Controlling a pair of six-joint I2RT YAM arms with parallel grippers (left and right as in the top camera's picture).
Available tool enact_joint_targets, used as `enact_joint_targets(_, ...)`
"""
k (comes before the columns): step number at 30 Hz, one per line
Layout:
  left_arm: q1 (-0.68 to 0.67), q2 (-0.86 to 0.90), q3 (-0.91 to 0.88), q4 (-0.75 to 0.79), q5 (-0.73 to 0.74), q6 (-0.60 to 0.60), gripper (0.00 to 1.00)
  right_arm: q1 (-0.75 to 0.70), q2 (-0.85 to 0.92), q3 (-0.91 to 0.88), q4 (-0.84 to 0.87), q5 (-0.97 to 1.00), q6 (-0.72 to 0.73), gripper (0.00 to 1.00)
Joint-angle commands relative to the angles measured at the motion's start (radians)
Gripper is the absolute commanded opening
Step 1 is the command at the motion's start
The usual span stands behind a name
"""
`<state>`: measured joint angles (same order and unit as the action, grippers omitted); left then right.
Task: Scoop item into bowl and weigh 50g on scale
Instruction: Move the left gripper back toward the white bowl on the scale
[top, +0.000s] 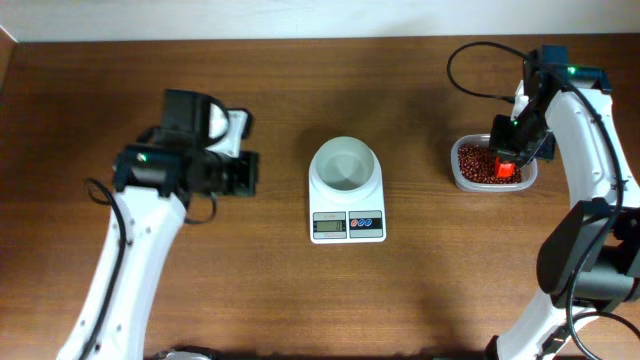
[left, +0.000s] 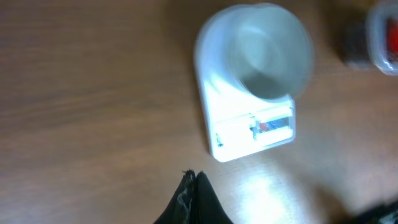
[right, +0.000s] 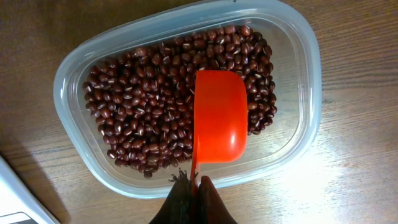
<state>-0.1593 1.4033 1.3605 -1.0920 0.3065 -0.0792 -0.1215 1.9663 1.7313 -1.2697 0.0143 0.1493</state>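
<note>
Right gripper (right: 193, 186) pinched tight on orange scoop (right: 219, 118) handle, cup over beans (right: 143, 106) in clear container (right: 298, 74). Dig lip under, lift level, no spills. White bowl (top: 345, 163) empty on scale (top: 347, 226), mid-table. Left gripper (left: 189, 183) closed, holding nothing.

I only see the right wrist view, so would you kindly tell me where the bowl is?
Observer: The bowl stands on the scale, left of your container.
Operator: Thank you. My scoop is over the beans; is the bowl empty?
Observer: Yes, from overhead it looks empty.
Operator: And the left gripper?
Observer: It is shut, holding nothing, left of the scale.
</note>
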Motion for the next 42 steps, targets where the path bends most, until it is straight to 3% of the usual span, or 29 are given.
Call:
enact_joint_targets(1,-0.149,0.002,0.022,-0.039,-0.093,-0.015,0.0,0.003,-0.007,0.0,0.002,-0.002,-0.003,0.04)
enact_joint_targets(3,-0.246,0.015,0.019,-0.065,-0.128,-0.039,0.0,0.003,-0.007,0.0,0.003,-0.002,-0.003,0.04)
enact_joint_targets(5,-0.334,0.041,0.002,-0.094,-0.241,-0.152,0.0,0.003,-0.007,0.0,0.003,-0.002,-0.003,0.04)
enact_joint_targets(8,-0.436,0.067,-0.059,-0.042,-0.253,-0.22,0.0,0.003,-0.007,0.0,0.004,-0.002,-0.003,0.04)
enact_joint_targets(10,-0.477,0.068,-0.078,-0.01,-0.291,-0.25,0.13,0.003,-0.007,0.0,0.006,-0.002,-0.003,0.04)
enact_joint_targets(12,-0.492,0.068,-0.084,-0.006,-0.33,-0.292,0.35,0.003,-0.007,0.0,0.007,-0.002,-0.003,0.04)
enact_joint_targets(13,-0.494,0.068,-0.085,-0.005,-0.339,-0.304,0.49,0.003,-0.007,0.0,0.006,-0.002,-0.003,0.04)
enact_joint_targets(14,-0.493,0.068,-0.097,0.008,-0.341,-0.336,0.7,0.003,-0.007,0.0,0.007,-0.002,-0.003,0.04)
enact_joint_targets(16,-0.493,0.068,-0.119,0.032,-0.341,-0.336,0.86,0.003,-0.007,0.0,0.01,-0.002,-0.003,0.04)
enact_joint_targets(17,-0.494,0.068,-0.132,0.05,-0.338,-0.336,0.9,0.003,-0.007,0.0,0.011,-0.002,-0.003,0.04)
enact_joint_targets(27,-0.552,0.069,-0.234,0.162,-0.346,-0.256,0.94,0.003,-0.007,0.0,0.018,-0.002,-0.003,0.04)
enact_joint_targets(29,-0.566,0.069,-0.255,0.191,-0.402,-0.257,1.0,0.003,-0.007,0.0,0.018,-0.002,-0.003,0.04)
enact_joint_targets(42,-0.566,0.069,-0.261,0.201,-0.409,-0.257,0.99,0.003,-0.007,0.0,0.018,0.02,-0.003,0.04)
